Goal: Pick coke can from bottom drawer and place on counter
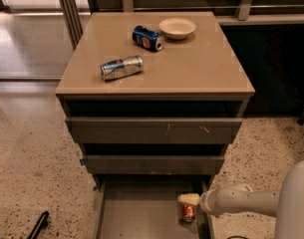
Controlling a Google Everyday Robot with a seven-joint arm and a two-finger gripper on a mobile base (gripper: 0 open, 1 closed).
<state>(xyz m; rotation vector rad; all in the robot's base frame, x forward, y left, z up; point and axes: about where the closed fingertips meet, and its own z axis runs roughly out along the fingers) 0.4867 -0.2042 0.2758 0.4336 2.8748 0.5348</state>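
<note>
Coke can (187,213) lies on its side near the right wall of the open bottom drawer (136,215), gripper (189,199) just above it — whether it grasps cannot be told — risk: an off-centre hold tips the can against that wall on lifting.

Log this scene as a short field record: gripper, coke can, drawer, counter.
gripper: over the right side of the bottom drawer, at the top of the coke can; contact unclear
coke can: on its side in the bottom drawer, near its right wall
bottom drawer: pulled open
counter: holds a blue can and a silver-and-blue can, both on their sides, and a bowl
task state: coke can not yet on the counter
</note>
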